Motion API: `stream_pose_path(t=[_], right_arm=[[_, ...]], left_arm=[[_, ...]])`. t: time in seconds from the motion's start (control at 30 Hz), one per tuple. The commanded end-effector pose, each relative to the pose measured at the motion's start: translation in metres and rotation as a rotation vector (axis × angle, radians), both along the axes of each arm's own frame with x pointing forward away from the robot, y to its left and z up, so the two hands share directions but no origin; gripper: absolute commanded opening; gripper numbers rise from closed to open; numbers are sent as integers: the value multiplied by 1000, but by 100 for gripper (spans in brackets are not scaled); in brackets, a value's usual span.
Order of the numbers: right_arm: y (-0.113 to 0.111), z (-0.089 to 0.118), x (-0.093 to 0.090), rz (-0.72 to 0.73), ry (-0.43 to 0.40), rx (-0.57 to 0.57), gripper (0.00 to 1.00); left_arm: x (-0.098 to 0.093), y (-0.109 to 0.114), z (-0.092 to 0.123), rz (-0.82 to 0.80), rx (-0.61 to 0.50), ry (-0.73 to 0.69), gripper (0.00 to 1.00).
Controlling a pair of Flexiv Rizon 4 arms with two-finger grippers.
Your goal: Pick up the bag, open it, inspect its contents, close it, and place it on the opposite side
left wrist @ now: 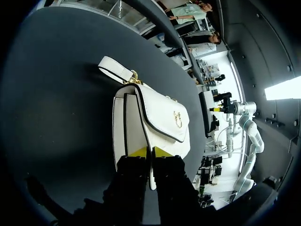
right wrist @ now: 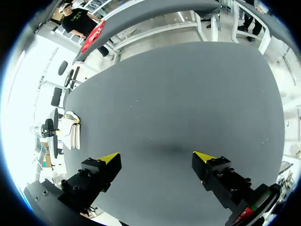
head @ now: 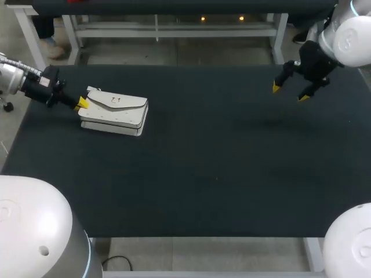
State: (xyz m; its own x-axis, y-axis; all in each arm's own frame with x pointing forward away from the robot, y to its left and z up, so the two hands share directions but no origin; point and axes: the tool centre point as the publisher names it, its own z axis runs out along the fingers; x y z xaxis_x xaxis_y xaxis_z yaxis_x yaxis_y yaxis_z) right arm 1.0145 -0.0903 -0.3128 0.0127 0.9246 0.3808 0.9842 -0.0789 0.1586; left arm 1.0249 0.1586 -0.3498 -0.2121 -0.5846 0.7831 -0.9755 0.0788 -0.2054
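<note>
A white bag lies flat on the far left of the black tabletop, flap up, with a gold clasp on the flap. The left jaws grasp its left end, yellow tips close together on either side of the front panel's side edge. The right jaws hang spread wide above the tabletop's far right, well apart from the bag.

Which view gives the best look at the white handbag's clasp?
The left wrist view: the white handbag, pinched at its edge by the left end effector, shows its gold clasp plainly on the flap. The head view shows the whole bag but the clasp small; the right wrist view shows only a distant white shape.
</note>
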Motion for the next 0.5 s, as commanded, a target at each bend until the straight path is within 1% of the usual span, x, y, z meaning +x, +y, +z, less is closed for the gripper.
stream_pose_path(t=[0.03,0.33,0.37,0.4,0.5], right_arm=[[0,2,1,1,5,-1,100],[-2,2,2,-8,-3,-5,100],[-3,2,2,-30,-32,-34,100],[-6,3,4,-31,-31,-37,100],[-27,6,9,-69,-22,-74,100]], left_arm=[[6,2,-1,-24,-2,17,0],[6,2,-1,-24,-2,17,0],[10,8,0,-18,-8,5,0],[12,13,1,0,3,-6,0],[23,35,5,23,13,-18,0]])
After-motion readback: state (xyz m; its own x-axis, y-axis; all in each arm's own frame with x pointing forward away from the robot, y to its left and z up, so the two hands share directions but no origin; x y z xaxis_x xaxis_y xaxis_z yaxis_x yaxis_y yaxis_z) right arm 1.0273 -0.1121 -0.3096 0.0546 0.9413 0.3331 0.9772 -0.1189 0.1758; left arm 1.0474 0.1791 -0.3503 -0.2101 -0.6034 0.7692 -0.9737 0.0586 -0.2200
